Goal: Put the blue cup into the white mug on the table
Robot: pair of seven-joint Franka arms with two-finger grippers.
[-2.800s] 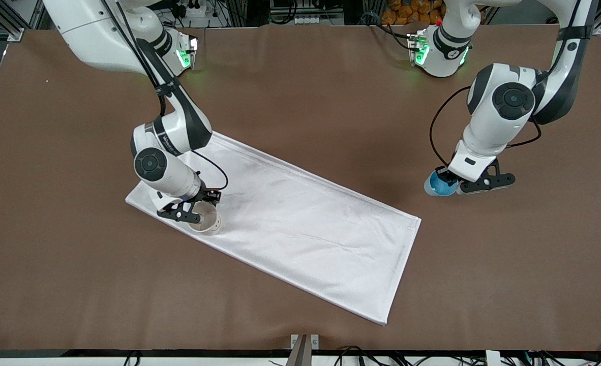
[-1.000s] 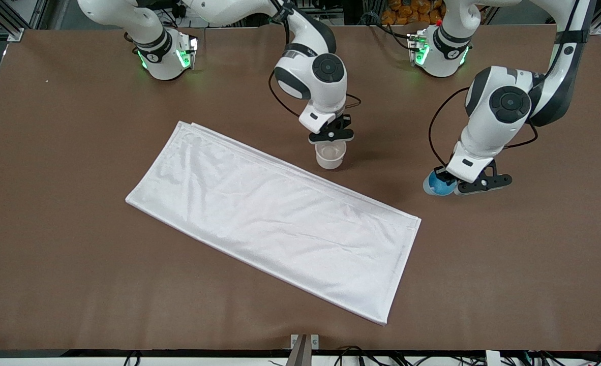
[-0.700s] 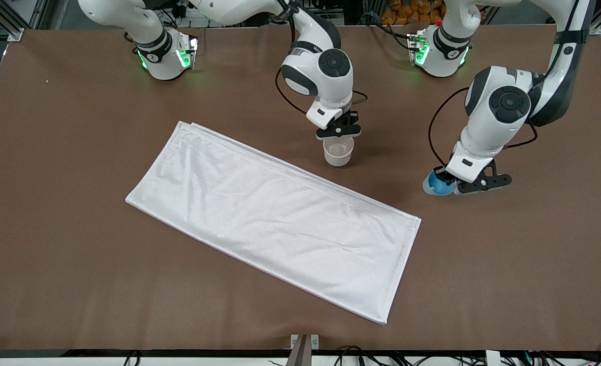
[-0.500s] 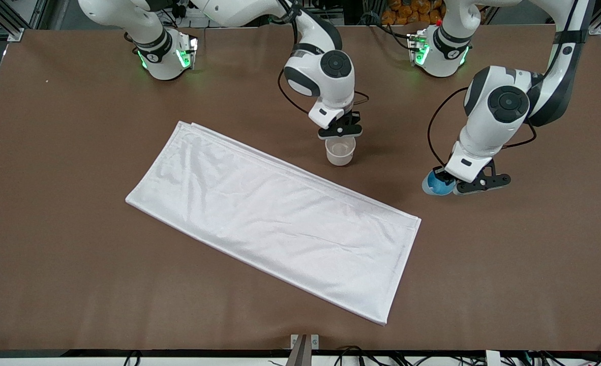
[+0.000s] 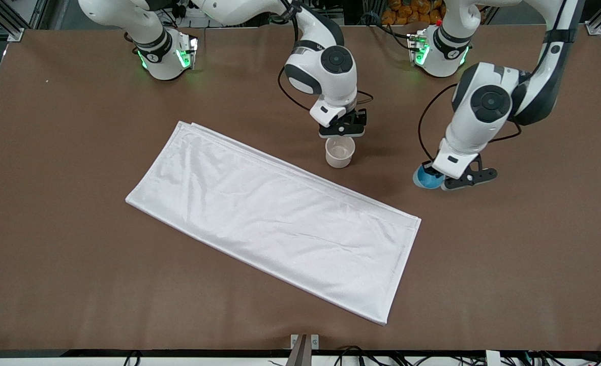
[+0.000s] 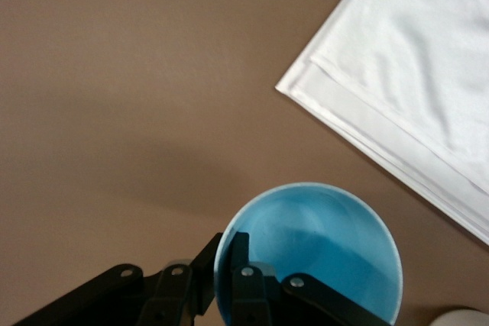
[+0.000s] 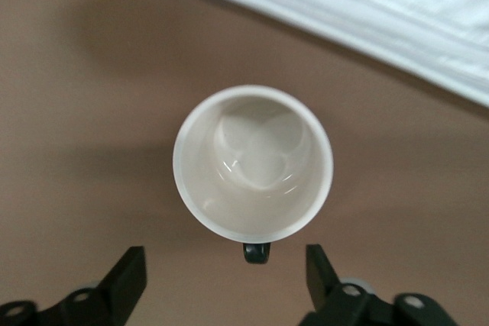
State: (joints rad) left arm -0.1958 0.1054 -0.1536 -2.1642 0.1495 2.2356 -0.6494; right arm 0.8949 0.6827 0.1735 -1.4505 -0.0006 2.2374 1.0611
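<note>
Blue cup in my L gripper, white mug toward the R arm's end from it

My left gripper (image 5: 445, 179) is clamped on the blue cup's (image 5: 425, 178) rim, cup upright, mouth up, over bare table (image 5: 524, 244). White mug (image 5: 339, 152) stands upright on the table w/ black handle toward my right gripper (image 5: 342, 130), which hangs over it, fingers wide, gripping nothing. Mug is empty, cream inside. White cloth (image 5: 275, 218) lies nearer the front camera.

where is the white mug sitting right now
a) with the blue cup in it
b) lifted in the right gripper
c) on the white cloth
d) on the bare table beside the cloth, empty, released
d: the white mug stands empty on the brown table just off the white cloth, with the right gripper open around its black handle, not touching it.
</note>
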